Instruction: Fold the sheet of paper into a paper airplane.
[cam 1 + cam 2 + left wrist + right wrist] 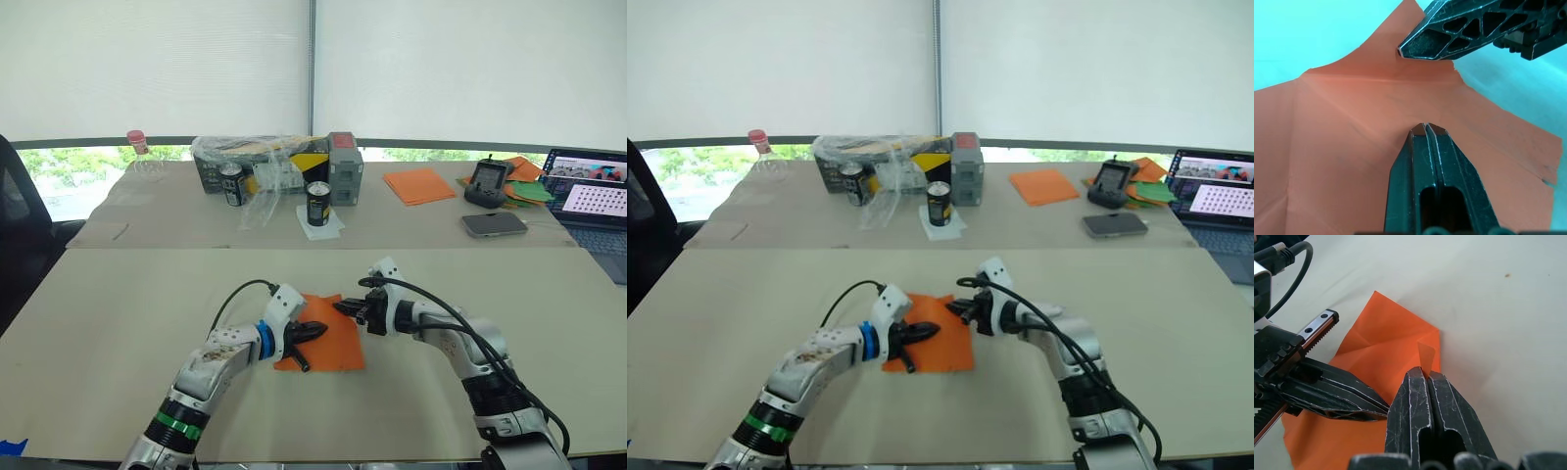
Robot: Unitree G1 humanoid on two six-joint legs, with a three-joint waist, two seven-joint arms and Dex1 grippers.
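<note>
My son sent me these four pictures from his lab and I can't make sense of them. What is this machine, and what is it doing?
It is a two-armed robot; each arm ends in a black two-fingered pincer. The two wide pictures come from cameras in its head, looking down at a table. The two close-ups come from cameras on its wrists. An orange sheet of paper, already creased, lies on the table. The left pincer is shut, its tip on the sheet. The right pincer is shut on a raised corner of it. Farther back stand cans, boxes, more orange paper and a laptop.
</note>
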